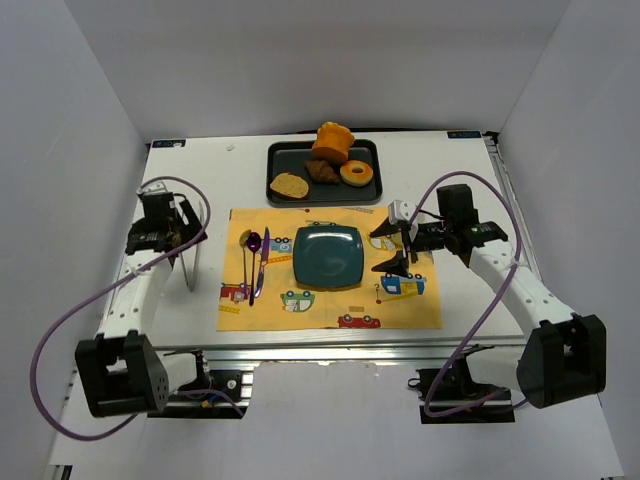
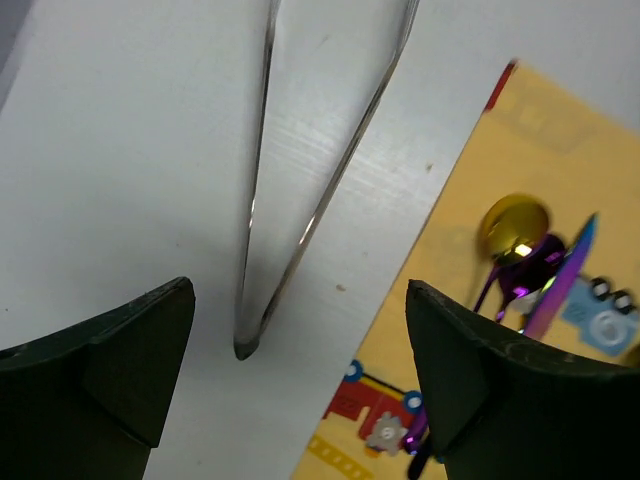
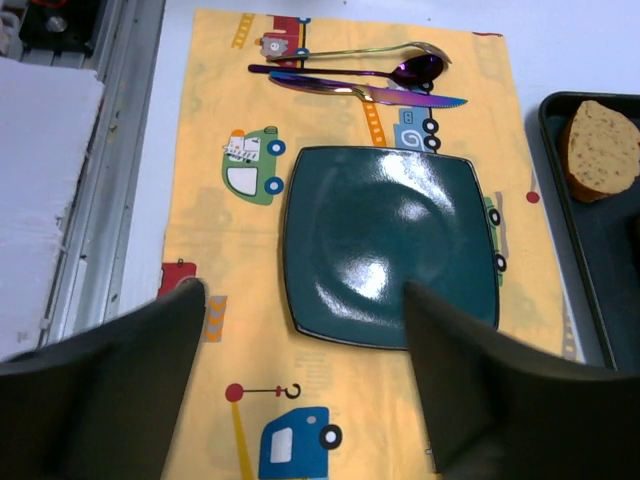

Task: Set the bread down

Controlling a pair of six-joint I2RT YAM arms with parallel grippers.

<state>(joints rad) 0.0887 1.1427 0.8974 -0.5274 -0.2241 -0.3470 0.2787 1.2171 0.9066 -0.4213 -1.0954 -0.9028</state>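
Jaws spread, empty, on left gripper (image 2: 300,330) and right gripper (image 1: 392,247); golden-tan oval toast slice (image 1: 289,185) sits on black tray (image 1: 300,150), unplaced.

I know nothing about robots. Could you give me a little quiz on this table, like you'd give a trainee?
1. Where does the bread lie at this moment?
2. What lies on the yellow placemat beside the teal plate? A) a fork B) spoons and a knife C) a cup
3. True or false: the left pincer and the right pincer are each shut on something.

Key
1. In the black tray at the far edge of the table, not on the plate.
2. B
3. False: both are open and hold nothing.
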